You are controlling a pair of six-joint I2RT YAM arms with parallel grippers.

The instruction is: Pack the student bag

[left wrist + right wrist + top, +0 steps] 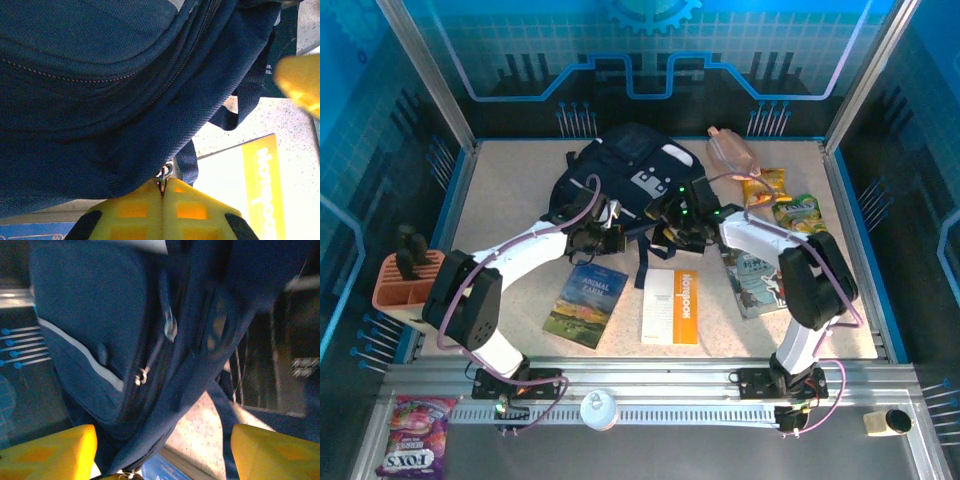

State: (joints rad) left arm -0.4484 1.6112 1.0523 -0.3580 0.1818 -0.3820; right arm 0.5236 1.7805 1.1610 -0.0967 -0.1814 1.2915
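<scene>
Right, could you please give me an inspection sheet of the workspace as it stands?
Surface: speckled beige table, no spills seen.
Job's things: student bag lying at the far middle; its zip pull is pinched.
Clutter: Animal Farm book, notebook, third book, snack packets, pink pouch, orange organiser.
Tools: left tool shut on the zip pull; right tool open at the bag.
Cables: purple cables along both arms, no snag seen.
Surroundings: blue-lit panels, aluminium frame.
</scene>
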